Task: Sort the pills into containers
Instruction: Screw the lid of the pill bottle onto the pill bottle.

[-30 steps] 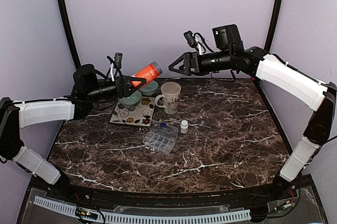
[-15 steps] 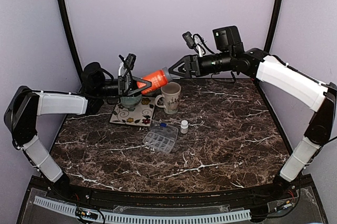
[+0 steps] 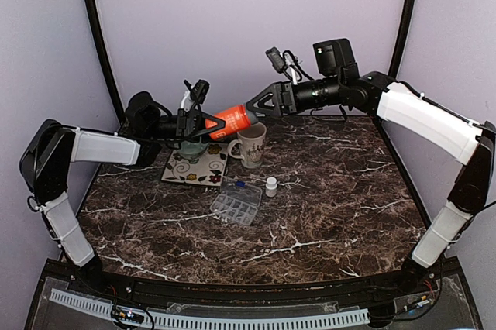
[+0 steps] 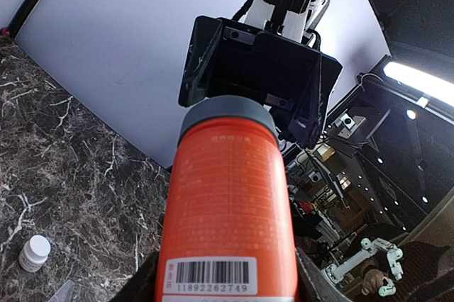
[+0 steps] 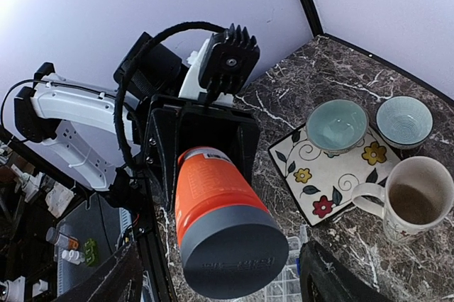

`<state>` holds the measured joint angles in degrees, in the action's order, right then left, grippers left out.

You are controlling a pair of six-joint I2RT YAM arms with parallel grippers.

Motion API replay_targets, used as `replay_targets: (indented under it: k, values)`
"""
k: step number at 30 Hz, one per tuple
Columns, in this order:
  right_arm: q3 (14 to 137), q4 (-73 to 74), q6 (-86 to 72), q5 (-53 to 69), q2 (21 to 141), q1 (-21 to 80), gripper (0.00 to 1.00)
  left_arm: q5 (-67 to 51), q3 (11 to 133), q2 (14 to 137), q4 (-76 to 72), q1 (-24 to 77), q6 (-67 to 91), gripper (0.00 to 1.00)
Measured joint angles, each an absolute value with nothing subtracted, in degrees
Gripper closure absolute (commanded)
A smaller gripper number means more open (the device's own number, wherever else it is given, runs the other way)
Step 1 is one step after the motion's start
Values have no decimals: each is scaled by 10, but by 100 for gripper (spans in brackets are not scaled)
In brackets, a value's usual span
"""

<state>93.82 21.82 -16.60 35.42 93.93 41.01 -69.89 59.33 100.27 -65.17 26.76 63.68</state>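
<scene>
The dark marble table [image 3: 333,190] is carrying 1 flowered square tile [image 3: 194,169] at its far left. 1 cream mug [image 3: 251,144] and 2 pale bowls [image 5: 404,121] are standing on or beside the tile. 1 small white bottle [image 3: 271,186] and 1 clear pill organizer [image 3: 235,206] are sitting nearer, close together.

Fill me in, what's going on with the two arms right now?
The left pincer holds an orange pill bottle sideways in the air, its grey cap pointing at the right arm. The right pincer is open, straddling the cap without gripping it. The clear pill organizer and a small white bottle sit untouched on the table.
</scene>
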Motion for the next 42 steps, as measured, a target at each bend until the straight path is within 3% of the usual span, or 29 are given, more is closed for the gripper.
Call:
replay_targets:
  k: [32,42]
  values:
    - [937,215,-166,387,943,410,26,-747,630,1061,-788,267,773,100]
    - [937,215,-166,396,951,410,33,-752,637,1066,-804,267,791,100]
